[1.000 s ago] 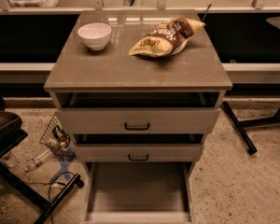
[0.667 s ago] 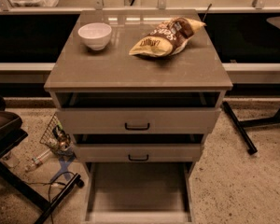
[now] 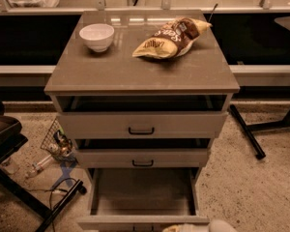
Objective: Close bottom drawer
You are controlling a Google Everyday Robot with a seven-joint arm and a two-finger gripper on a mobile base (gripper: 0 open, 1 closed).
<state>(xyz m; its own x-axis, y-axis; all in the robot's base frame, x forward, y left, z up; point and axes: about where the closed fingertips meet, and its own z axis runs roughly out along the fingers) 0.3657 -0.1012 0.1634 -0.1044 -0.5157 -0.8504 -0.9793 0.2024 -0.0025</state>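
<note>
Three drawers hang open on the cabinet (image 3: 135, 74). Yours is the bottom drawer (image 3: 142, 195), the lowest one. It is pulled out furthest, its tray is bare, and its front runs along the lower frame edge.

Only a pale sliver of the gripper (image 3: 217, 225) shows, at the bottom edge right of centre, at or just in front of that drawer front. You cannot tell whether it is wide or narrow, or whether it touches the drawer.

My read of the step in hand: get onto the front and push.
- Press flat near the middle of the front panel. Off at the right corner, the tray will likely skew and bind on its runners.
- Push straight back and level, along the slides.
- Keep below the middle drawer (image 3: 142, 157) so you don't shove that one instead.
- Stop when the front sits flush under it.

Versus the earlier frames, the pale gripper tip was not in view then and has come in from below. The bottom drawer stands out less far. The white bowl (image 3: 97, 36) and chip bag (image 3: 169, 37) on top haven't moved.
</note>
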